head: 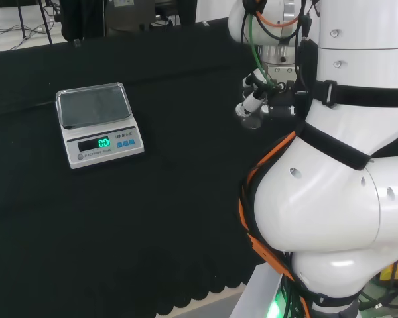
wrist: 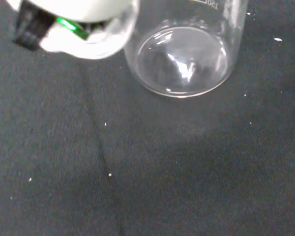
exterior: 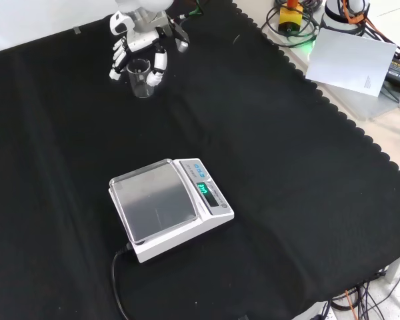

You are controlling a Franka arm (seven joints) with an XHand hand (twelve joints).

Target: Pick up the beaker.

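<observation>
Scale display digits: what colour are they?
Green, glowing on the scale; its display shows best in the head view.

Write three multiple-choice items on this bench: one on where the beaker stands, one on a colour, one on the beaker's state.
1. In the front view, the beaker stands
A. on the scale's pan
B. at the hand, near the top
C. on the paper sheet

2. The scale display glows
A. red
B. green
C. blue

3. The beaker is
A. upright and empty
B. tipped over
C. full of liquid

Answers: 1 B, fingers stand either side of it, far from the scale; 2 B, green digits show; 3 A, the wrist view shows a bare bottom with the beaker standing on the cloth.
</observation>
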